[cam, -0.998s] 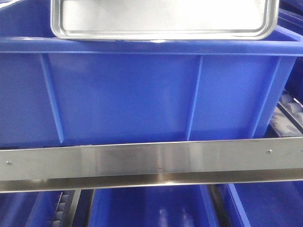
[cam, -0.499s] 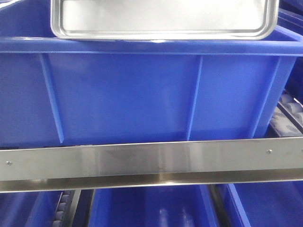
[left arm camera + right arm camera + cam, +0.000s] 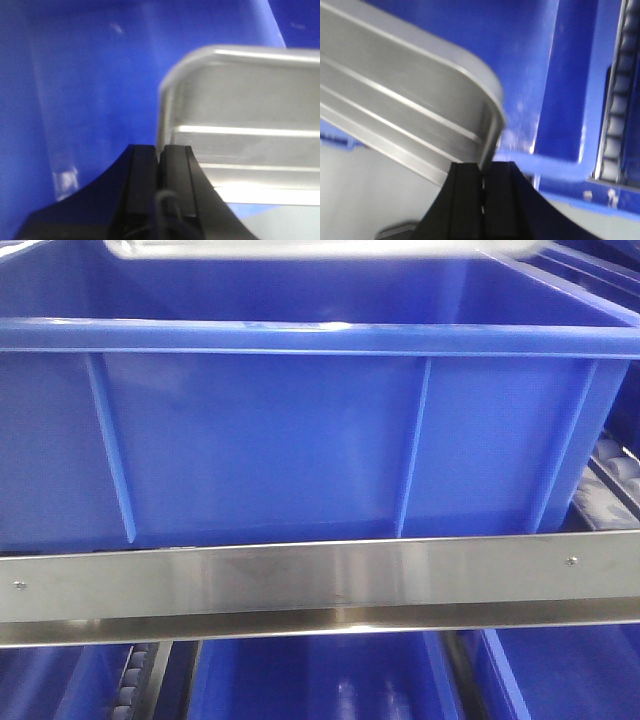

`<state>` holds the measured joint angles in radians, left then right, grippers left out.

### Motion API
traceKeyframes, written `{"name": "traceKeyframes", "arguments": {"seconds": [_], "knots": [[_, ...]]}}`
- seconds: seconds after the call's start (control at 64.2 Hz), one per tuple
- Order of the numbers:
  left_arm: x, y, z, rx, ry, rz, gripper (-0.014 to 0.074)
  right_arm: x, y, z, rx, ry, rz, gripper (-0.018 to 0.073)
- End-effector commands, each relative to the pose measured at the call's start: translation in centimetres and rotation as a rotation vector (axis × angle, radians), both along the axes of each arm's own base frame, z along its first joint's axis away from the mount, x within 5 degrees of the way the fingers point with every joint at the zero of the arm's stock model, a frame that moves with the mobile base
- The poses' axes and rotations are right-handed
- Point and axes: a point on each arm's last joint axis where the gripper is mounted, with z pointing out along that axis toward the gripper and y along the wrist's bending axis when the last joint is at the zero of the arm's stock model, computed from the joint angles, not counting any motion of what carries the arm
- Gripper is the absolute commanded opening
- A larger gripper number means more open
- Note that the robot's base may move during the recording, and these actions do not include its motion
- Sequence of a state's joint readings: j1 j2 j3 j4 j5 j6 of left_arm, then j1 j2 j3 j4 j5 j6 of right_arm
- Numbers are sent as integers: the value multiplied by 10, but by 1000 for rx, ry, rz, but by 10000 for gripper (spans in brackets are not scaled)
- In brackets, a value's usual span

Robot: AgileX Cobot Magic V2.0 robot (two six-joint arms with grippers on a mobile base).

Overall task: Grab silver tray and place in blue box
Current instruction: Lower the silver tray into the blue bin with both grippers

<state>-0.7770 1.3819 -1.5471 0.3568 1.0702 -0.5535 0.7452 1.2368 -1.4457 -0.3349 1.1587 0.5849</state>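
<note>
The left hand (image 3: 161,152) and right hand (image 3: 483,172) each pinch an opposite short-end rim of the silver tray (image 3: 240,125), so its long axis runs between them. The tray hangs just above the blue box (image 3: 320,337), seemingly over the opening; the front view blurs it. Lowering looks next.

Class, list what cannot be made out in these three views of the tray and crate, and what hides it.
Front view: silver tray, a blurred sliver cut off by the top edge.
Front view: blue box floor, hidden by its near wall.
Wrist views: the tray's far ends, cut off by frame edges.
</note>
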Motion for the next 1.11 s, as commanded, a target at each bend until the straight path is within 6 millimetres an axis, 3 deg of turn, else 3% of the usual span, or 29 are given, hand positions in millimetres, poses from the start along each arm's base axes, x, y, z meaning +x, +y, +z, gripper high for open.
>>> {"name": "traceKeyframes", "arguments": {"seconds": [0.0,0.156,0.343,0.468,0.779,0.92,1.091], "knots": [[-6,4,28,-87,-131,-27,-104,7,-1,27,65,-151,10,57],[7,1,25,-90,-157,-15,-104,32,4,30,68,-167,-31,57],[45,9,7,-88,-148,65,-104,72,15,25,65,-185,-69,57],[72,14,-6,-93,-156,106,-104,103,21,6,35,-143,-101,57],[135,11,-59,-85,-137,140,-104,172,35,-73,-58,-19,-140,57],[156,5,-94,-47,-74,146,-104,195,38,-101,-67,-4,-139,57],[169,-1,-124,-7,-17,147,-104,207,39,-118,-72,6,-139,57]]}}
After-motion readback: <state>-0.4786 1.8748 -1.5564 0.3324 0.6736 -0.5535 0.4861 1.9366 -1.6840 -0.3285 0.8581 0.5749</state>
